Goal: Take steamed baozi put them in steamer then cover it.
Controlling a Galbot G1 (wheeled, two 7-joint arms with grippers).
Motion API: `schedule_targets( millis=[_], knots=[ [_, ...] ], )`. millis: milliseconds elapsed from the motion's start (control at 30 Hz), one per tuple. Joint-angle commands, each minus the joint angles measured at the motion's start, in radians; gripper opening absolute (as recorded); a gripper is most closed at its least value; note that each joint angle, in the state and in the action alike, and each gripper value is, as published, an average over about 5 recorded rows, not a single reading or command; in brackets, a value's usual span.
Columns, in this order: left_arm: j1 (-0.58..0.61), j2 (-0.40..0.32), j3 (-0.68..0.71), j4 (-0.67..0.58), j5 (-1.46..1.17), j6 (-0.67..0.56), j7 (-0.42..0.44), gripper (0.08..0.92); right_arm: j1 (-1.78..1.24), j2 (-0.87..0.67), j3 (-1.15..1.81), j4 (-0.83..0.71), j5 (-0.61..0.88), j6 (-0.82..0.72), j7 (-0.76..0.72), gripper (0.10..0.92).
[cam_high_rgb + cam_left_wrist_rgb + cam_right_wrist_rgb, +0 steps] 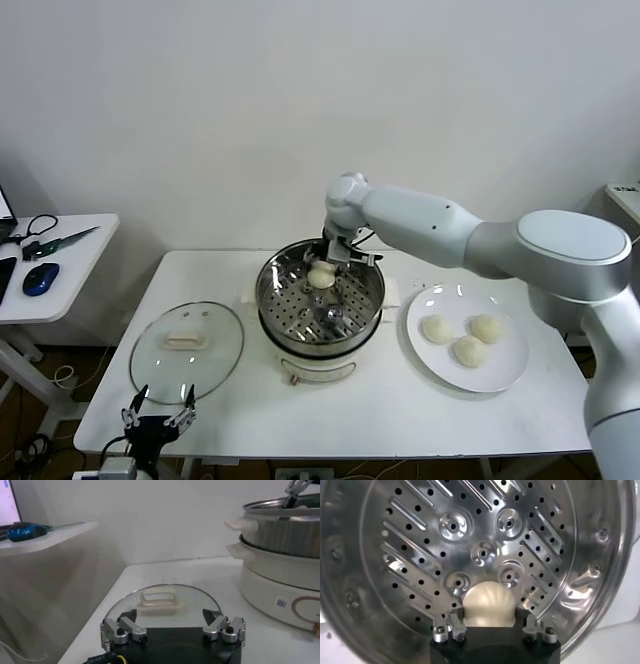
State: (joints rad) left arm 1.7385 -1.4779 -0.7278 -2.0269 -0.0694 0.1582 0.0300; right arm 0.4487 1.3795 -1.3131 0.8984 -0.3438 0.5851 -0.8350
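Between right gripper's open fingers: smooth, pleated cream baozi [487, 605] in shiny perforated steel steamer [380, 520]. Left gripper [172, 629] spread, parked near glass cover [160, 602].

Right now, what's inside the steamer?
Inside the steamer, the right claw has let go of one baozi on the perforated tray. The claw hides the tray below it.

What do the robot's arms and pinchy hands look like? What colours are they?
The right arm is smooth, rounded and glossy white-grey, with a ball-shaped joint and thin dark cables at its wrist. The right gripper and the left gripper have black bodies, with silvery metal finger pieces fixed by small dark screws.
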Motion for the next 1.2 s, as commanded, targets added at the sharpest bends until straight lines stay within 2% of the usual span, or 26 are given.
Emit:
schedule_targets(
  millis=[33,100,300,400,500,667,833,1000,1200],
  knots=[
    [0.000,-0.002,0.001,-0.002,0.004,0.003,0.000,0.823,0.083,-0.017,-0.044,0.033,0.124,0.014,-0.005,0.778],
    [-0.001,-0.003,0.002,-0.004,0.006,0.004,0.000,0.823,0.178,-0.045,-0.092,0.074,0.272,0.011,-0.049,0.810],
    [0.000,-0.003,0.004,-0.008,0.013,0.007,0.002,0.823,0.460,-0.173,-0.298,0.164,0.749,-0.058,-0.192,0.822],
    [-0.002,-0.002,0.002,-0.007,0.012,0.007,0.001,0.823,0.553,-0.305,-0.406,0.238,0.997,-0.260,-0.266,0.823],
    [-0.003,0.000,0.000,-0.006,0.009,0.007,0.001,0.823,0.615,-0.460,-0.523,0.343,1.140,-0.488,-0.273,0.823],
    [-0.012,-0.001,-0.002,-0.005,0.006,0.009,0.002,0.823,0.572,-0.687,-0.612,0.436,1.054,-0.655,-0.207,0.823],
    [-0.016,-0.004,-0.001,-0.010,0.006,0.011,0.003,0.823,0.416,-0.815,-0.542,0.468,0.938,-0.761,-0.136,0.823],
    [-0.017,-0.006,-0.003,-0.014,0.007,0.011,0.004,0.823,0.211,-0.830,-0.362,0.466,0.885,-0.841,-0.077,0.823],
    [-0.016,-0.011,-0.004,-0.024,0.009,0.015,0.006,0.823,0.032,-0.754,-0.222,0.401,0.838,-0.888,-0.045,0.823]
  ],
)
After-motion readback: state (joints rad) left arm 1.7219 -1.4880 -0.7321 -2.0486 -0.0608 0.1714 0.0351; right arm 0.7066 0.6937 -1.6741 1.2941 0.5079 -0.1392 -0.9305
